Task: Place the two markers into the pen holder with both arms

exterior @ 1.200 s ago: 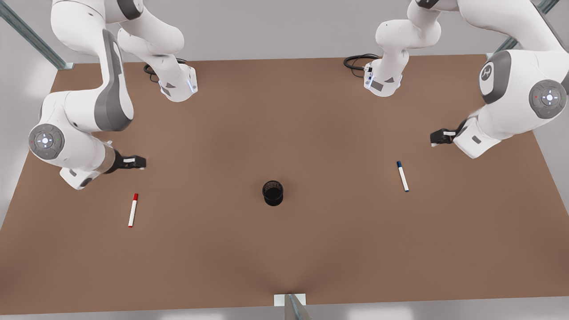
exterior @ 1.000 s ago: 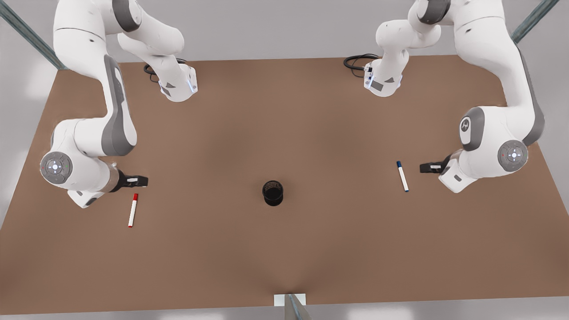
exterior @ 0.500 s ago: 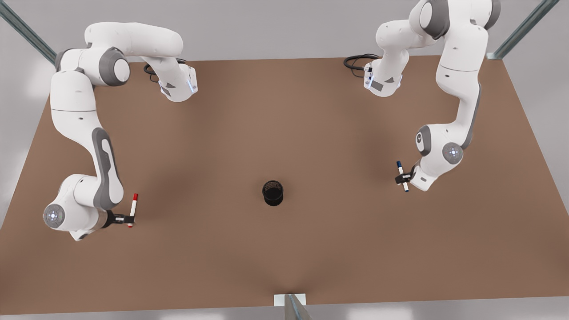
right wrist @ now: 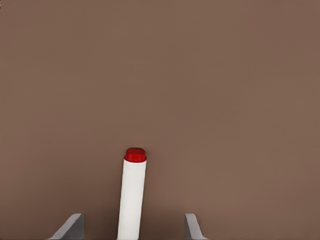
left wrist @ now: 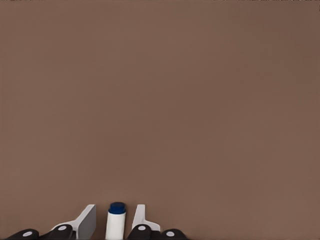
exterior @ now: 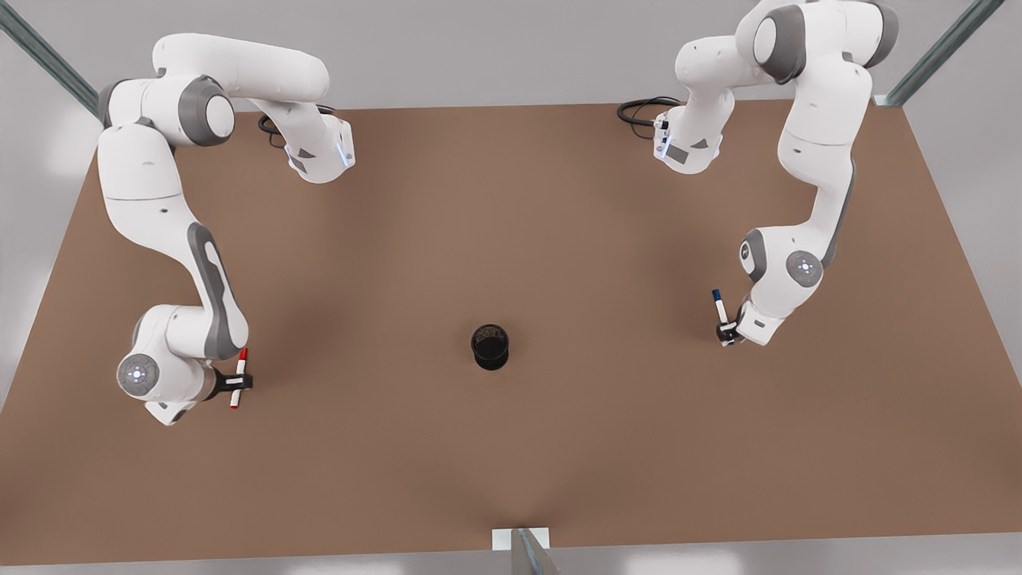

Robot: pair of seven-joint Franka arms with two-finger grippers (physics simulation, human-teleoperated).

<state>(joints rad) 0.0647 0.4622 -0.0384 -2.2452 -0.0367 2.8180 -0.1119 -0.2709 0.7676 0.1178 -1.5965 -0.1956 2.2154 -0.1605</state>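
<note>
Markers lie flat on the brown table (exterior: 511, 200), one on each side of the pen holder (exterior: 489, 346), and we have an arm down over each. The left wrist view shows the blue marker (left wrist: 115, 220), so our left gripper (exterior: 725, 334) is the one at the front view's right; its jaws straddle the white barrel with only a thin gap on either side, near the lower end of the pen, not yet clearly pinching. The right wrist view shows the red marker (right wrist: 132, 192), so our right gripper (exterior: 237, 382) is at the front view's left; its jaws stand wide open with the barrel between them, well clear of both fingers, a little below the pen's middle. We judge both pens to be light, stiff and smooth-sided, so they should lift with little force but could roll or swivel in a loose pinch. Taking hold across the barrel suits them, and a grip close to the middle would keep them from tipping; the blue marker (exterior: 721, 310), held near its end, may droop or pivot as we lift it. The holder is a small black mesh cup, well apart from both pens, and probably light enough to be knocked aside, so each marker needs to be stood upright before it goes in.
</note>
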